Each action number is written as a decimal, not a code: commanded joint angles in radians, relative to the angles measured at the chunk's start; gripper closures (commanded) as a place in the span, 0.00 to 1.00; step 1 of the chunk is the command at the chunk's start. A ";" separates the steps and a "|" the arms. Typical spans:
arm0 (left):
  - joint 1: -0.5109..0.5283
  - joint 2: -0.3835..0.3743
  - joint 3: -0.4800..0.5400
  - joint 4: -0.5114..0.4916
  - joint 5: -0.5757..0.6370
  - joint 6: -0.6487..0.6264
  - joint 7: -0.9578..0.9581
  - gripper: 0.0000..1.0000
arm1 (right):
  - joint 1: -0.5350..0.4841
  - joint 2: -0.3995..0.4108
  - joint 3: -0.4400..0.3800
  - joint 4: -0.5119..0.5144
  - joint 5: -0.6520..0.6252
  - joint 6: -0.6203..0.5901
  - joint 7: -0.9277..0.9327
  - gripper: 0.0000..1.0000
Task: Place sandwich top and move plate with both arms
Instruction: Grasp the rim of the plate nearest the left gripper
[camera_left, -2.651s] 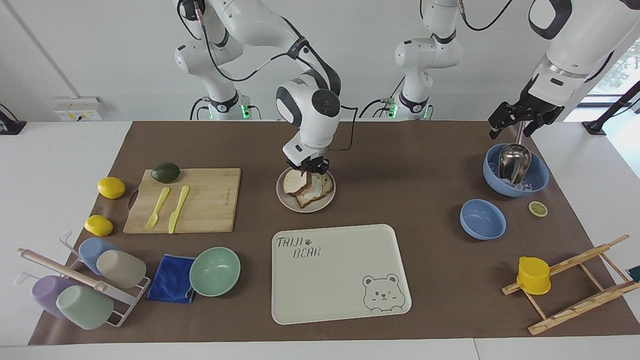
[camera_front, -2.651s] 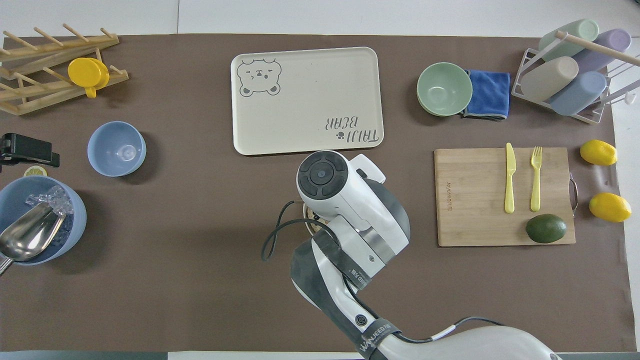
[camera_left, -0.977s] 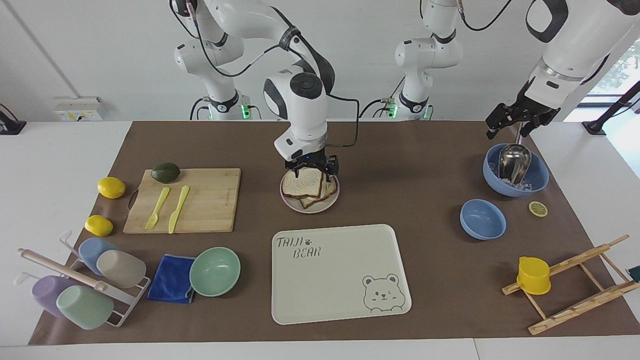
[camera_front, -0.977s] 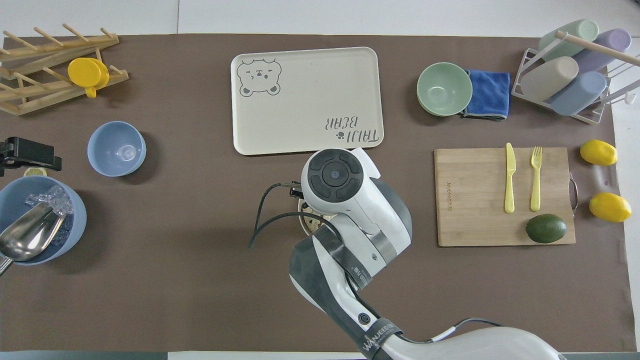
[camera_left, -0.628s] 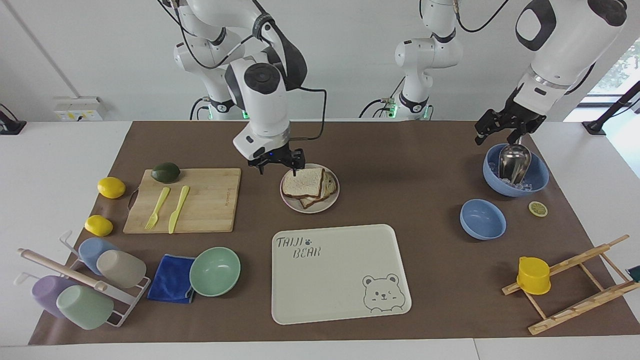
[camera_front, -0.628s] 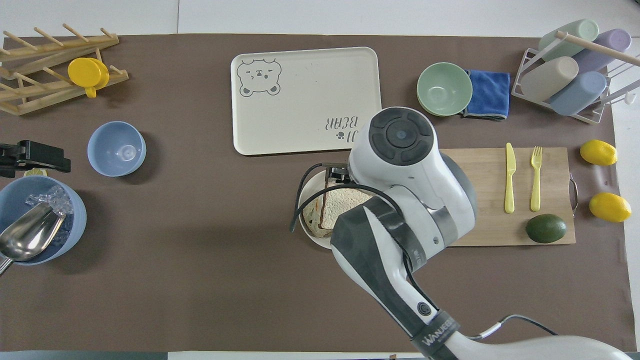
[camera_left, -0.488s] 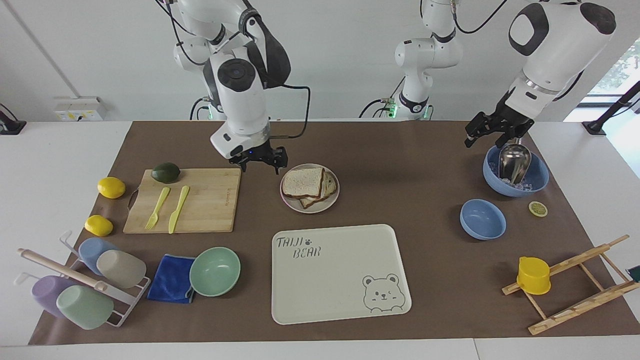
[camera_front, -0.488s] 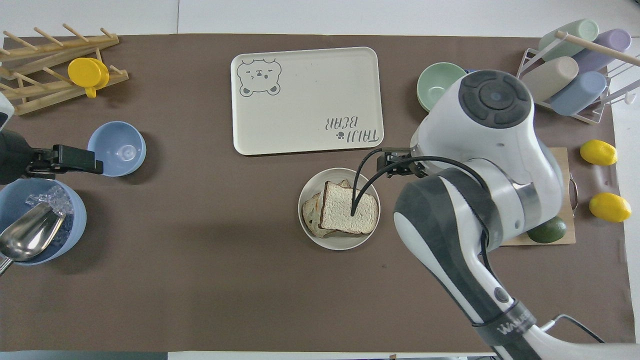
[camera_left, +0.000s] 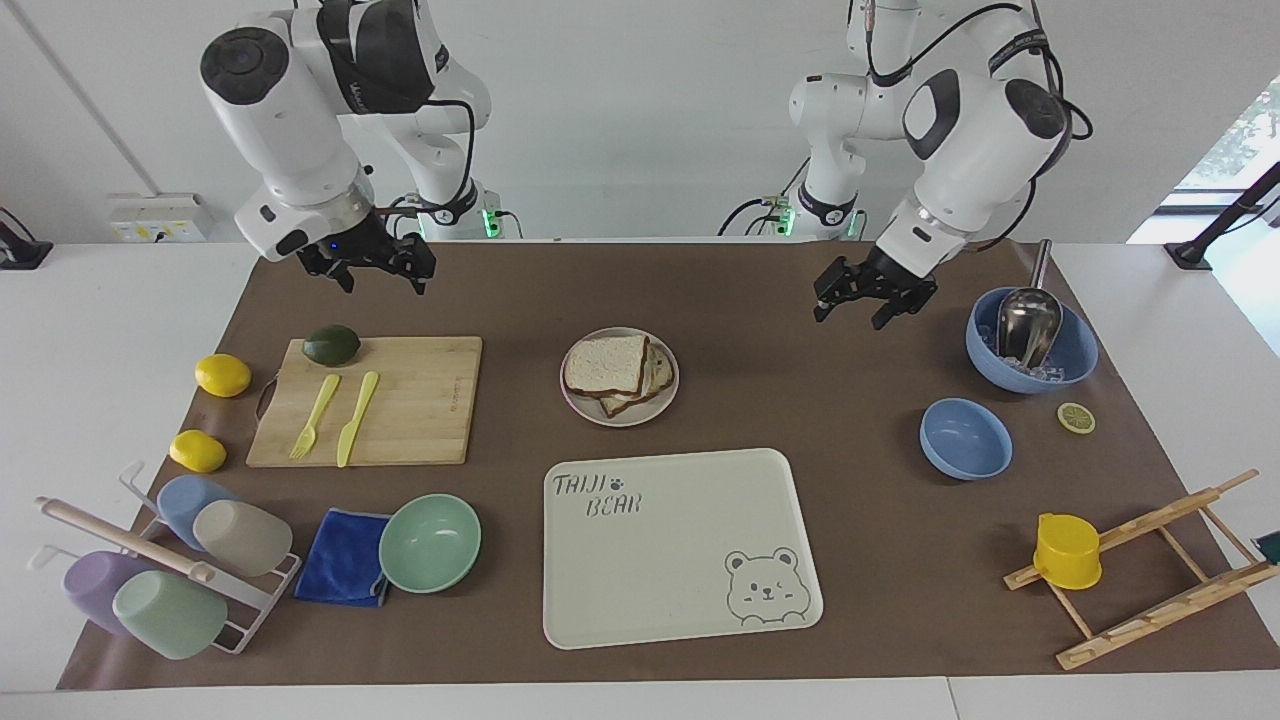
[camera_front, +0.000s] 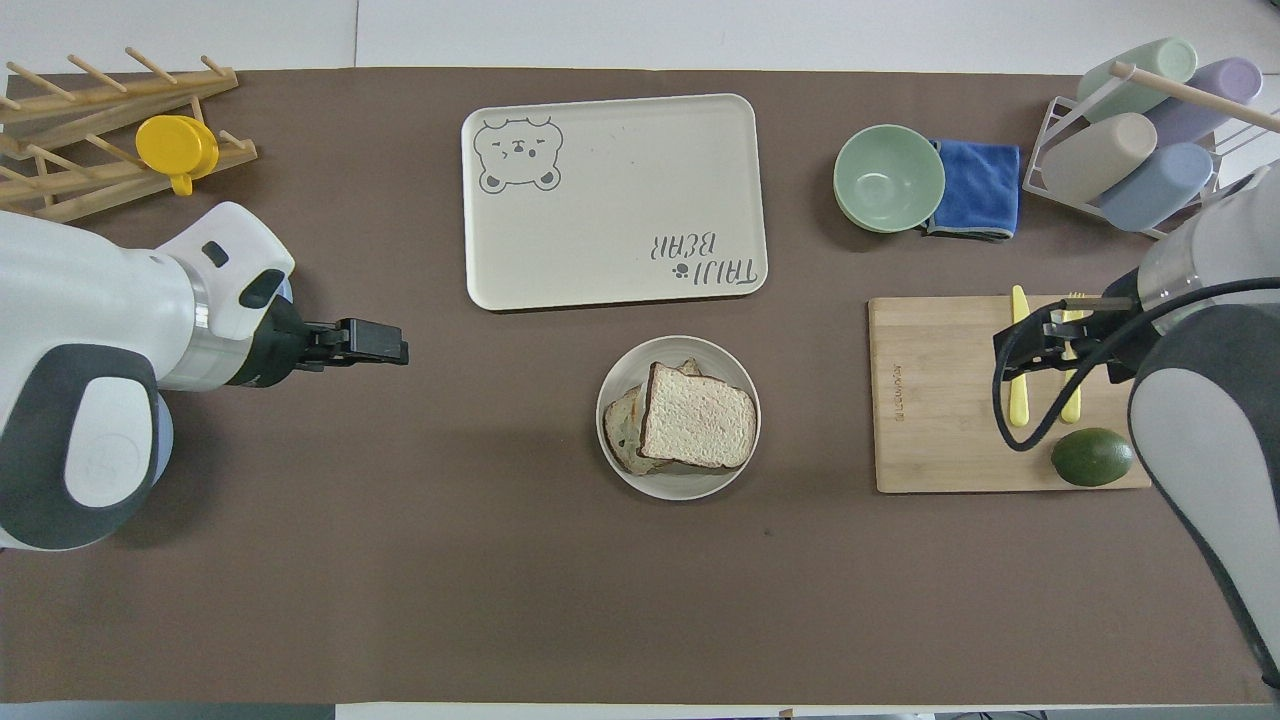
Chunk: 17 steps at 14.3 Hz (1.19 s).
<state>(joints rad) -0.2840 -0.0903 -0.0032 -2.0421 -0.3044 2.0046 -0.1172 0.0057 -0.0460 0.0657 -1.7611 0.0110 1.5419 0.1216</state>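
The sandwich top (camera_left: 605, 364) (camera_front: 697, 415), a pale square bread slice with a brown crust, lies flat on the other slices in the small round plate (camera_left: 640, 412) (camera_front: 680, 482) at the table's middle. No gripper touches it. My right gripper (camera_left: 365, 264) (camera_front: 1030, 345) is open and empty, raised high over the cutting board's end of the table. My left gripper (camera_left: 872, 292) (camera_front: 385, 343) is also open and empty. It hangs over the bare mat between the plate and the ice bowl.
The bear-printed tray (camera_left: 680, 545) lies just farther from the robots than the plate. A cutting board (camera_left: 410, 405) with fork, knife and avocado sits toward the right arm's end. An ice bowl with a scoop (camera_left: 1030, 345) and a blue bowl (camera_left: 965, 438) sit toward the left arm's end.
My right gripper let go of the bread slice on the plate, rose and swung away toward its own end. My left gripper moved from over the ice bowl toward the table's middle.
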 joint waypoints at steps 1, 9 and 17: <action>-0.095 0.044 0.015 -0.058 -0.028 0.112 -0.050 0.00 | 0.037 0.011 -0.064 -0.005 0.017 -0.006 -0.057 0.00; -0.291 0.158 0.014 -0.185 -0.094 0.410 -0.133 0.01 | 0.051 0.063 -0.092 0.057 -0.014 -0.052 -0.063 0.00; -0.343 0.247 0.014 -0.175 -0.165 0.497 -0.122 0.18 | 0.053 0.051 -0.201 0.103 -0.008 -0.036 -0.157 0.00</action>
<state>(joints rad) -0.6081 0.1460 -0.0036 -2.2161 -0.4353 2.4693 -0.2459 0.0584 0.0025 -0.1304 -1.6894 0.0054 1.5121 -0.0114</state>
